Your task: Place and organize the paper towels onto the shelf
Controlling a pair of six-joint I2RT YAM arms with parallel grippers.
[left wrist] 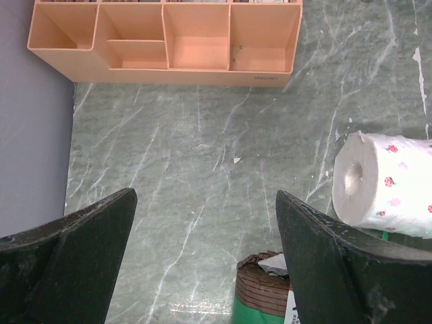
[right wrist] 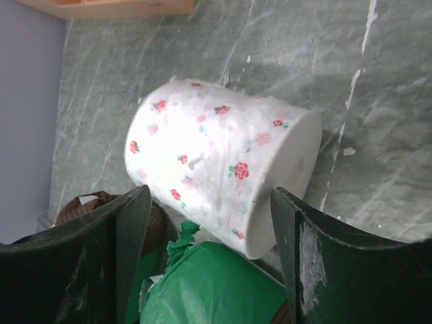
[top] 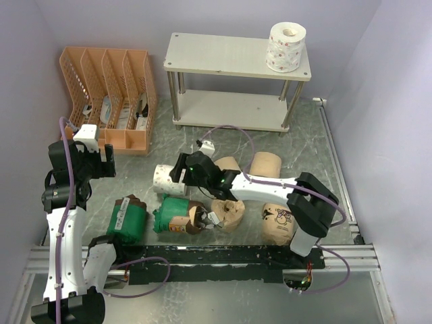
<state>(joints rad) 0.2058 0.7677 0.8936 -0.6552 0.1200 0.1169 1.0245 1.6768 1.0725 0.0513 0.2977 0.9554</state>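
Evidently the shelf [top: 223,54] holds one speckled roll [top: 286,47] on its top board. The right gripper [right wrist: 209,223], fingers spread, hovers over a second speckled roll [right wrist: 216,175] lying sideways on the table [right wrist: 283,61]; next it must lower and close. The left gripper [left wrist: 202,229] idles, jaws apart. A green-wrapped roll [right wrist: 209,290] is cropped.
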